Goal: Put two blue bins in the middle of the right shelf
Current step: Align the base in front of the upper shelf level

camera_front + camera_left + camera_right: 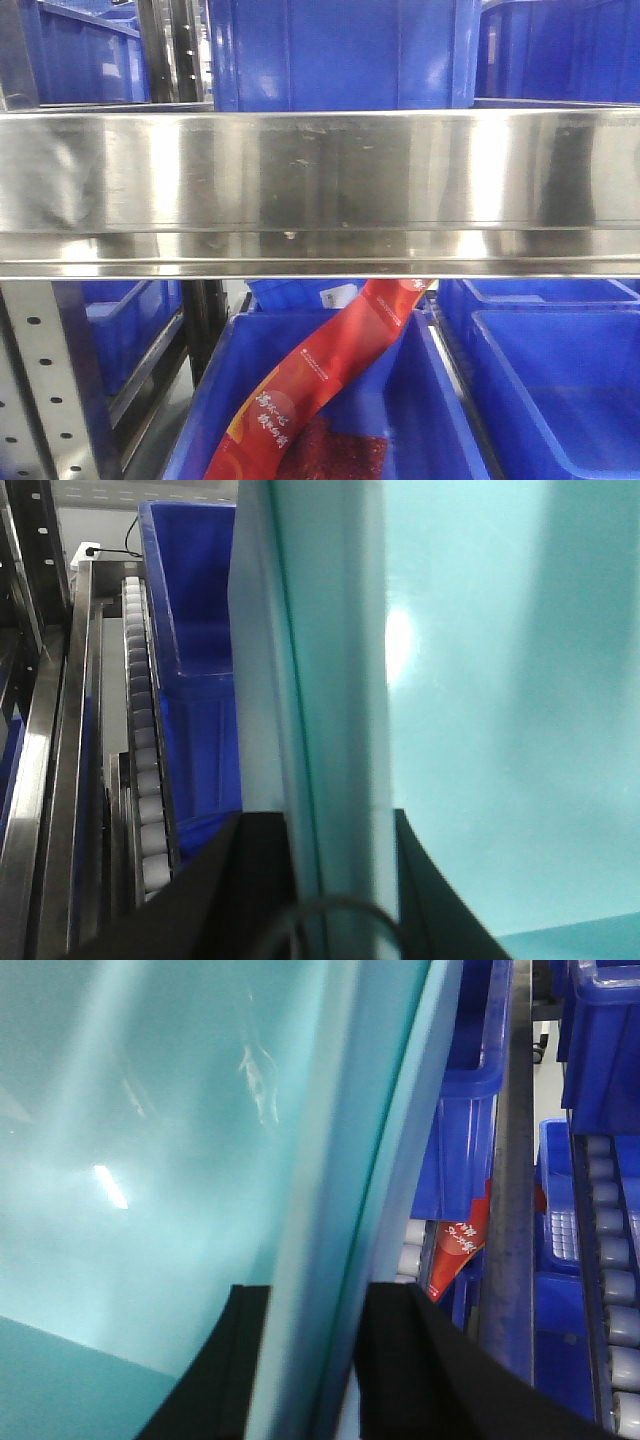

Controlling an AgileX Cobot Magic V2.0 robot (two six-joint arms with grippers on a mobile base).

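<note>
A pale sky-blue bin [500, 680] fills the left wrist view. Its thick rim runs between the black fingers [250, 880] of my left gripper [335, 820], which is shut on it. The right wrist view shows a pale sky-blue bin wall [150, 1110] with its rim clamped between the black fingers [400, 1360] of my right gripper [320, 1295]. A thin dark line along the rim may be a second nested bin; I cannot tell. No pale bin or gripper shows in the front view.
A steel shelf beam [320, 180] spans the front view, close up. Dark royal-blue crates stand above it [340, 50] and below it [330, 440]; the lower one holds a red packet [330, 370]. Roller tracks [145, 760] [620, 1260] and dark crates [195, 630] [465, 1110] flank the bin.
</note>
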